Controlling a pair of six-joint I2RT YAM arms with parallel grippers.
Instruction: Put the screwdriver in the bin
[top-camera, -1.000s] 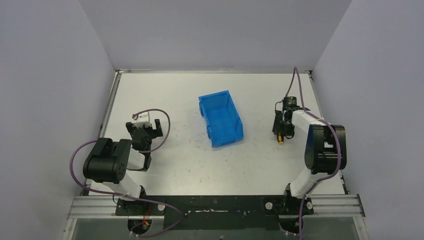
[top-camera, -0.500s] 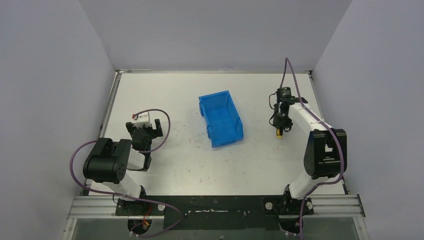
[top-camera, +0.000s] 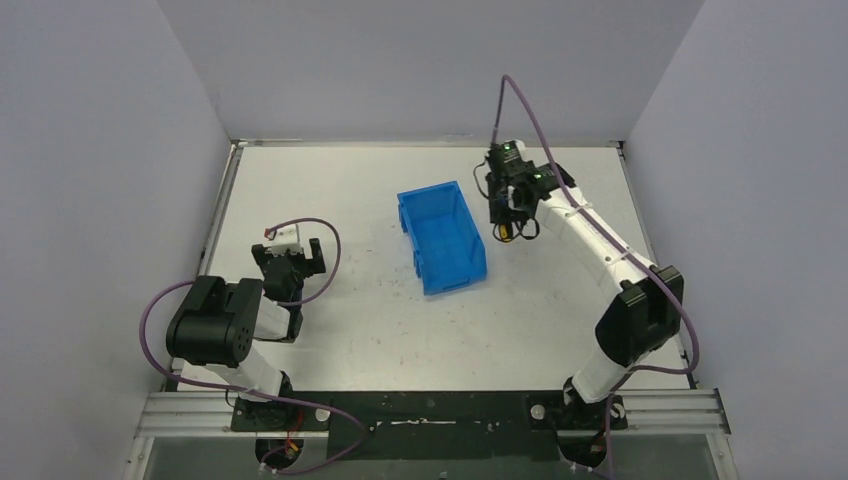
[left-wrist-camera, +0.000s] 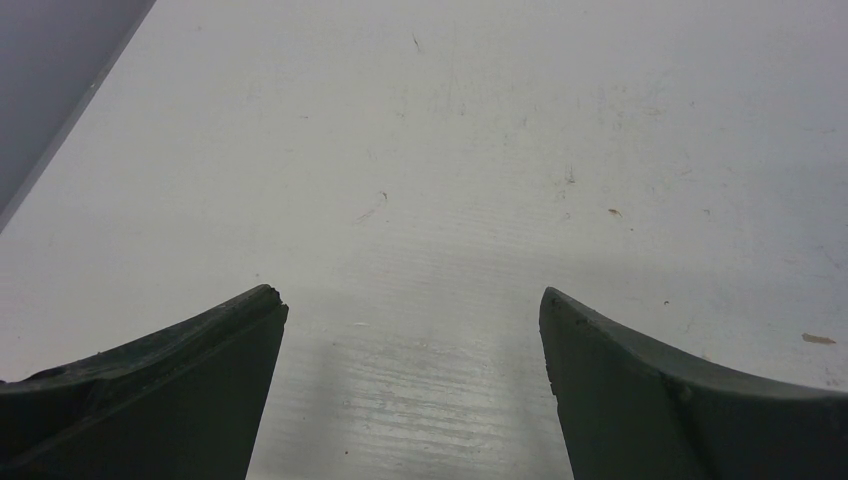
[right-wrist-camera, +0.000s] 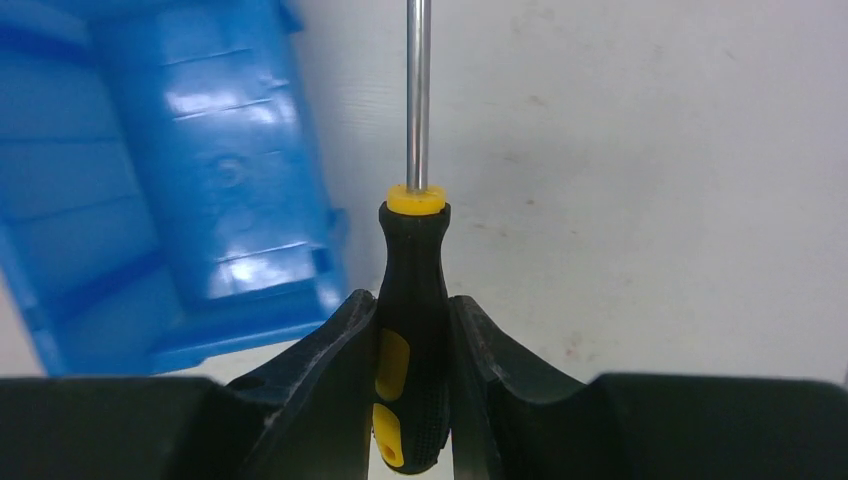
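Note:
The blue bin (top-camera: 442, 235) sits mid-table, and its wall (right-wrist-camera: 190, 180) fills the left of the right wrist view. My right gripper (top-camera: 510, 222) hangs above the table just right of the bin's far end, shut on the screwdriver (right-wrist-camera: 413, 340). Both fingers press the black-and-yellow handle, and the thin metal shaft (right-wrist-camera: 417, 90) points straight ahead past the top of the frame. The yellow tip of the handle (top-camera: 507, 238) shows under the gripper from above. My left gripper (top-camera: 290, 262) rests low on the left side of the table, its fingers (left-wrist-camera: 190, 390) spread wide over bare white surface.
White table top (top-camera: 340, 190) enclosed by grey walls on three sides. A raised metal strip (top-camera: 222, 210) runs along the left edge. The arm bases and a black rail (top-camera: 430, 410) line the near edge. A purple cable (top-camera: 510, 100) loops above the right wrist.
The right gripper closed on the screwdriver, lifted it off the table at the right, and carried it back and left toward the bin's far end. The left arm stayed still.

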